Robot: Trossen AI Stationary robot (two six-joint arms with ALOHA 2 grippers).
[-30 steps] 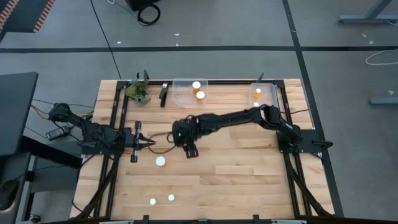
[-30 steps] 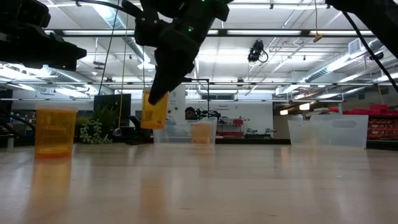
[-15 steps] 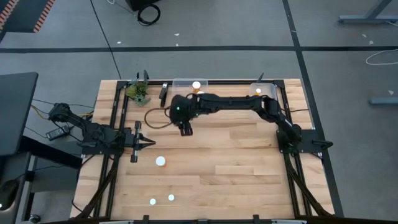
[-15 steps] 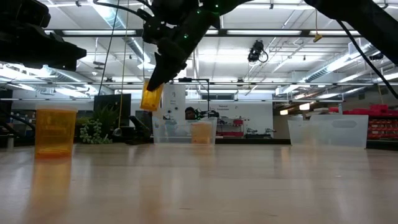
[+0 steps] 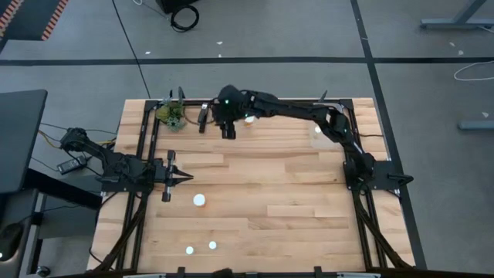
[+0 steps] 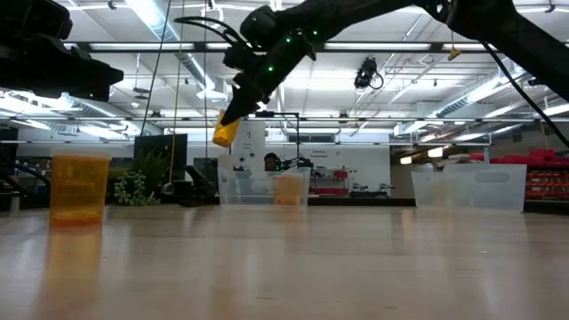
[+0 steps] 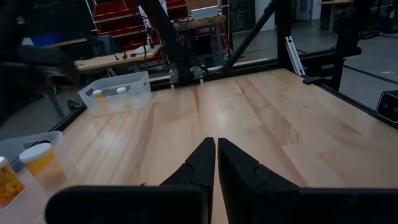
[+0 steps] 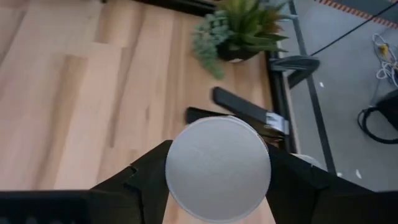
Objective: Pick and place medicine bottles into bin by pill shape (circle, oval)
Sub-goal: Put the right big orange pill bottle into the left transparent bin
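My right gripper (image 5: 228, 130) reaches across to the table's far edge, by the left clear bin (image 6: 260, 188), and is shut on a medicine bottle. The bottle's orange body (image 6: 225, 132) shows in the low view and its white cap (image 8: 217, 168) in the right wrist view. Three more bottles stand upright on the table, one in the middle left (image 5: 199, 200) and two near the front edge (image 5: 189, 249) (image 5: 212, 245). My left gripper (image 5: 182, 177) waits shut and empty at the left, its fingers (image 7: 216, 163) closed together. My right gripper pinches the bottle between its two fingers (image 8: 146, 180), one on each side of the body just under the white cap (image 8: 217, 149). The bottle is lifted clear of the table and tilted, and its orange lower end (image 6: 223, 135) sticks out below the fingers.
The left bin holds an orange bottle (image 6: 288, 189); another clear bin (image 6: 480, 187) stands at the far right with bottles (image 7: 118, 91). A small potted plant (image 5: 171, 114) and a dark object (image 5: 203, 117) sit at the far left. One bottle (image 6: 78, 188) stands near the low camera.
My right gripper has carried the bottle from over the table's middle toward the far edge, to the left bin, rising a little. The bottle stays in the hold and has tipped further over. The left arm has kept still.
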